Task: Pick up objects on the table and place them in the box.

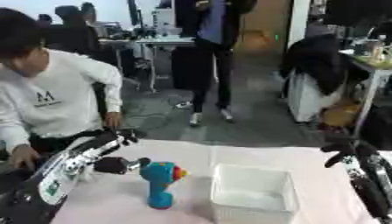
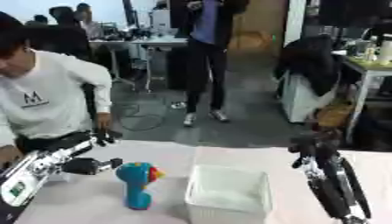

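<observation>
A blue toy drill [image 1: 160, 183] with an orange and red side stands upright on the pink table [image 1: 115, 205], left of a white box [image 1: 253, 192] that looks empty. My left hand [image 1: 115, 162] comes in from the left at the height of the toy's head. Its thumb tip is at or touching the head, and its fingers [image 1: 122, 138] point up and away, open. My right hand [image 2: 306, 151] hangs above the table's far right part, beyond the box's right corner. Its fingers droop relaxed and hold nothing.
The table's far edge [image 1: 229, 146] runs just behind both hands, with open floor beyond. My right forearm [image 1: 367, 179] is well to the right of the box. Bare pink cloth lies between the toy and the box.
</observation>
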